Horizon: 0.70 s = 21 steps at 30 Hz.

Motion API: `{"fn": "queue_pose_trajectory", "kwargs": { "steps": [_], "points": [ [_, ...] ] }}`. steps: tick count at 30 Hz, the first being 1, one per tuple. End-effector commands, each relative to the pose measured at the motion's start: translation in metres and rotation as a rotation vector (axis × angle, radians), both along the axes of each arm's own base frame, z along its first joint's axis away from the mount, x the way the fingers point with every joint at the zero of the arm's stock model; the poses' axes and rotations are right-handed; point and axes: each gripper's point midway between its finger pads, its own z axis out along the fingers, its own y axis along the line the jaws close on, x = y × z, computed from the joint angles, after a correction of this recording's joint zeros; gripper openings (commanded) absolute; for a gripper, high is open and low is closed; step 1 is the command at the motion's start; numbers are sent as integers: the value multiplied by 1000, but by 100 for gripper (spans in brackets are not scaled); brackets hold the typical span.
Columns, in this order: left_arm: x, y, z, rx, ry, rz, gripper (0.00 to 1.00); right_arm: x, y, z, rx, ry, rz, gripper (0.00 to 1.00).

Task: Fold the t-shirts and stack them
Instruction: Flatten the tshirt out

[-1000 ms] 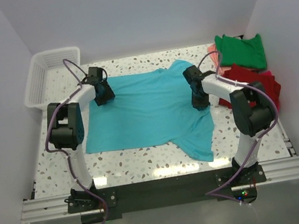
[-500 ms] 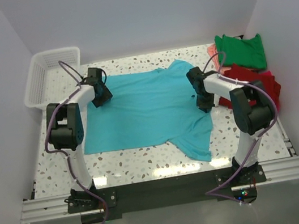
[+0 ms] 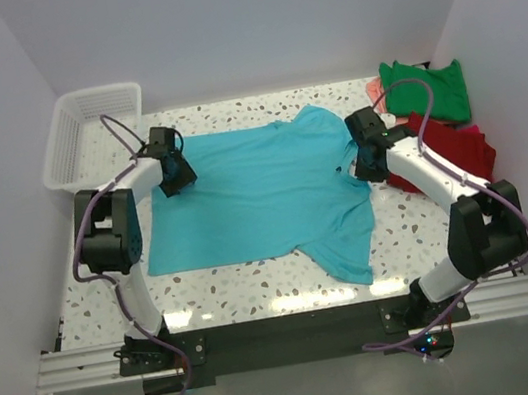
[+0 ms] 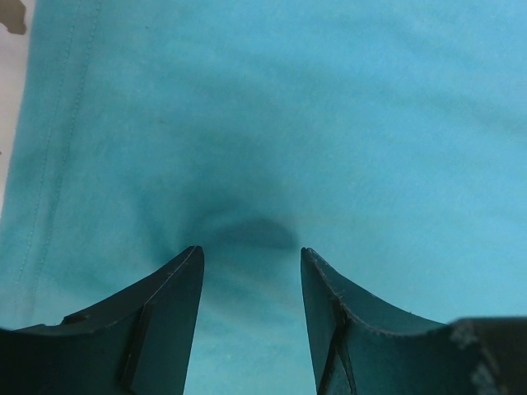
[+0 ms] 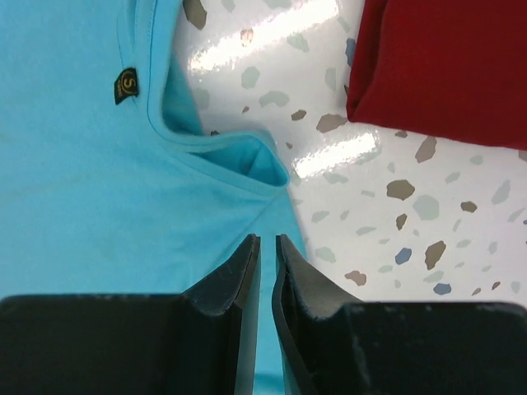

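I see the turquoise cotton t-shirt [image 3: 253, 194] lying flat on the speckled table [image 3: 410, 224]; my left gripper [image 4: 247, 255] is spread wide over its cloth; my right gripper [image 5: 265, 240], pressed together, hovers above its collar edge near the folded red t-shirt [image 5: 445, 66].

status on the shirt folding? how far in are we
Done: the red t-shirt and green t-shirt look folded at the right edge, with a salmon-pink t-shirt mostly hidden there.
In hand: the turquoise t-shirt lies spread flat, unfolded. The left gripper is open over its left side, the right gripper nearly closed by the collar.
Left: fold it and stack it.
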Motion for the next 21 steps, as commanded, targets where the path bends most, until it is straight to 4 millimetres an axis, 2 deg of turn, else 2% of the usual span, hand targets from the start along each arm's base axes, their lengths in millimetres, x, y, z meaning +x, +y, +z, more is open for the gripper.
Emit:
{"fn": "queue_pose_trajectory", "kwargs": {
  "steps": [1, 6, 10, 16, 21],
  "points": [
    [23, -13, 36, -67, -141, -62, 55, -24, 9, -15, 53, 79, 35, 18],
    [40, -32, 69, -114, -283, -143, 56, -46, 18, -40, 99, 144, 52, 18],
    [55, -42, 94, -110, -382, -186, 58, -49, 28, -53, 147, 159, 66, 18],
    [67, -42, 57, -83, -283, -180, 59, -50, 37, -75, 174, 200, 88, 18],
    [72, -40, 32, -57, -218, -165, 59, -68, 34, -98, 159, 294, 72, 17]
  ]
}}
